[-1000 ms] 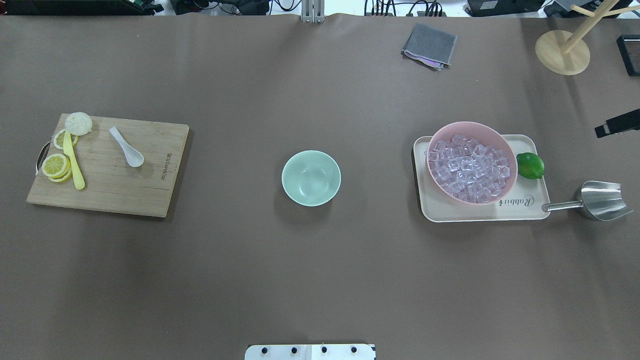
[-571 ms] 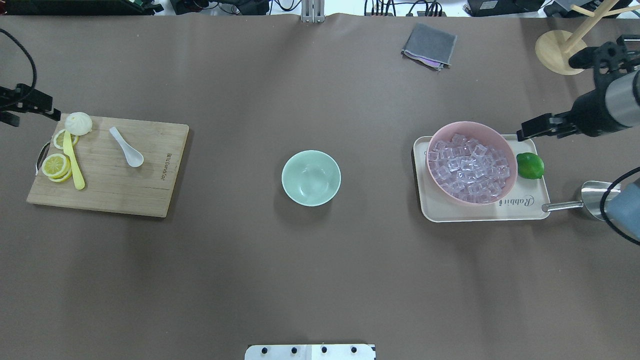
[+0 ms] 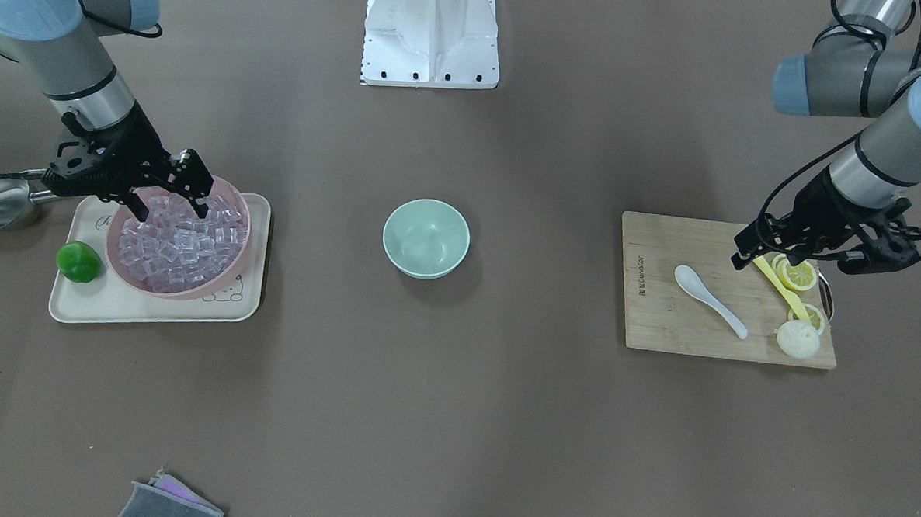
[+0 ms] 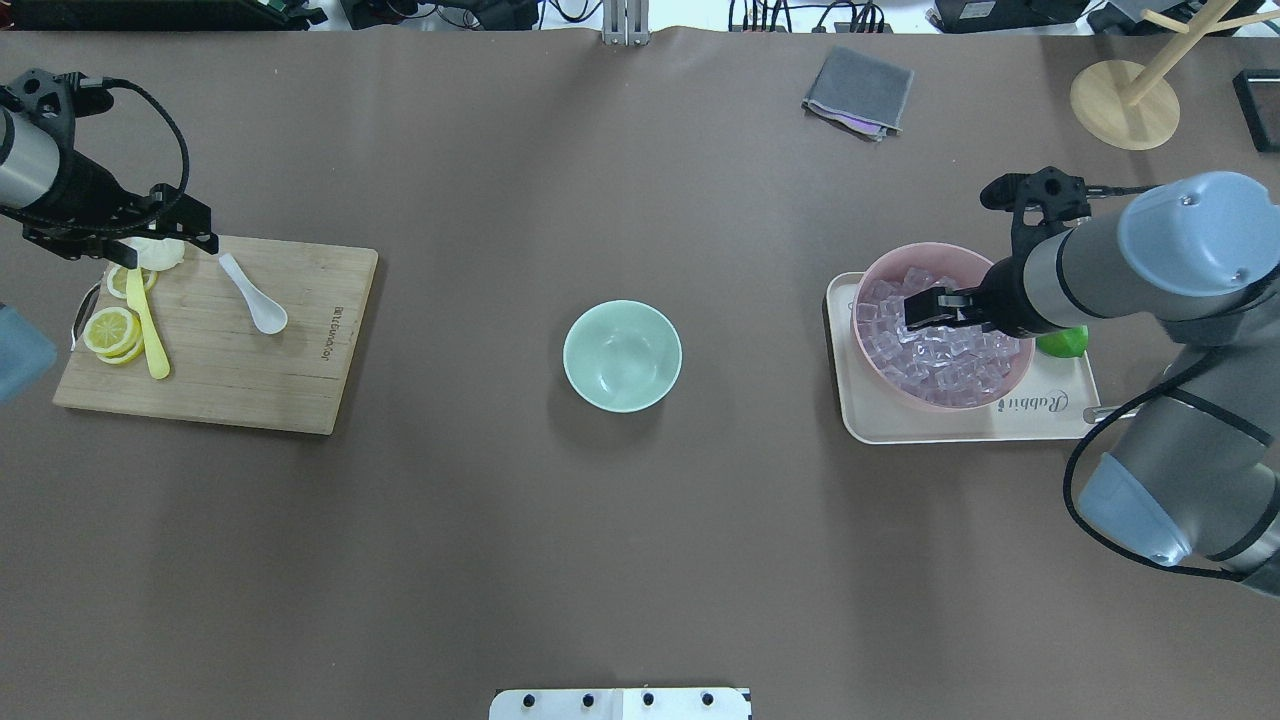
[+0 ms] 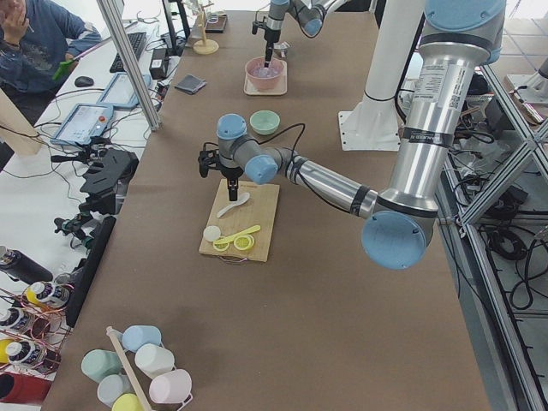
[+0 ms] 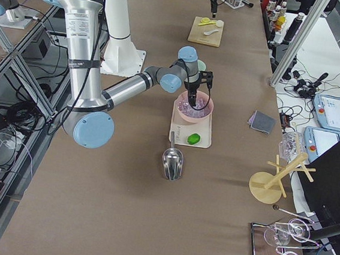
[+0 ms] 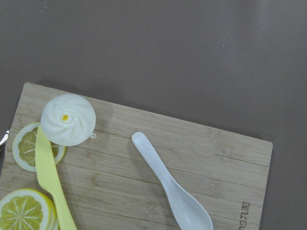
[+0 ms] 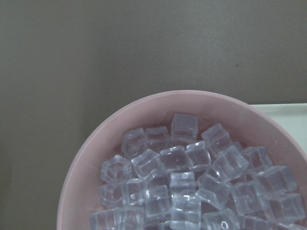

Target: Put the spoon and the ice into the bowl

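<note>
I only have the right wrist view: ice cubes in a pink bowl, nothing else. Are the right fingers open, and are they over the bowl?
Observer: Yes. The right gripper is open and hangs over the ice in the pink bowl.
Operator: Where is the bowl I drop into?
Observer: The green bowl stands empty mid-table, apart from the tray.
Operator: And the spoon?
Observer: The spoon lies on the cutting board; the left gripper hovers open near it.
</note>
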